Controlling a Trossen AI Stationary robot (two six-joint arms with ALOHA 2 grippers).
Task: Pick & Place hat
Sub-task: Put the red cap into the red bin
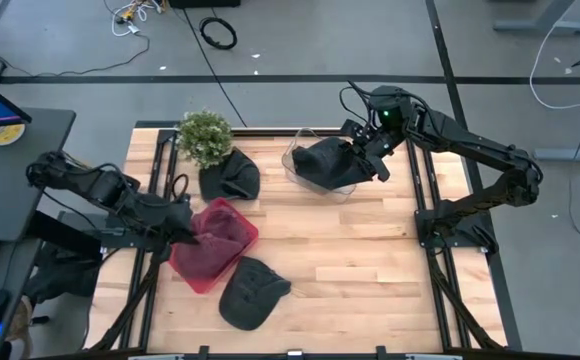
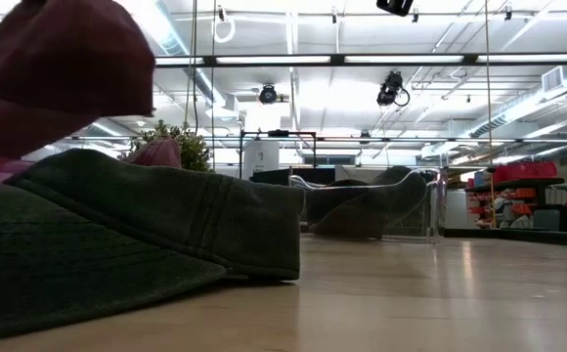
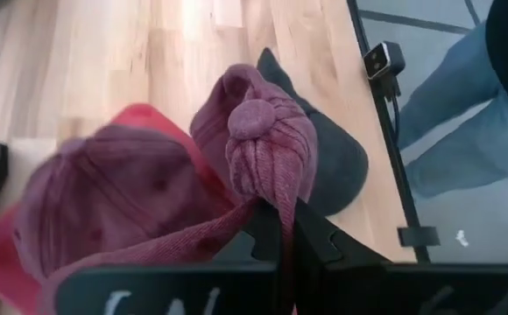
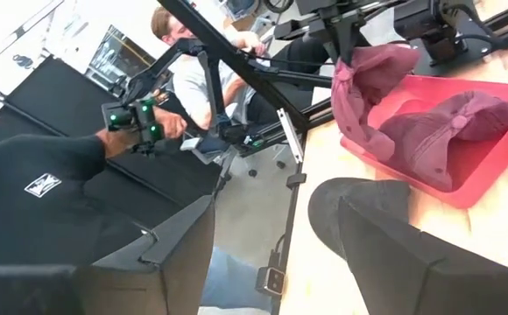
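At the left edge of the wooden table (image 1: 340, 250), the left gripper (image 1: 182, 226) is pinching a maroon hat (image 3: 267, 144) between tightly closed fingers, holding it lifted over the red tray (image 1: 192, 268), where a second maroon cap (image 1: 228, 226) is lying. Just in front of the tray, a dark green cap (image 1: 250, 291) is resting flat on the tabletop, filling much of the low view. Behind the tray, a black cap (image 1: 230, 176) is sitting beside a small potted plant (image 1: 205, 135). Farther right, the right gripper (image 1: 362, 158) is hanging with its fingers partly open over the clear plastic bin (image 1: 295, 168), which is holding another black hat (image 1: 325, 165). Beyond the table, a seated person (image 4: 203, 74) is showing in the right wrist view.
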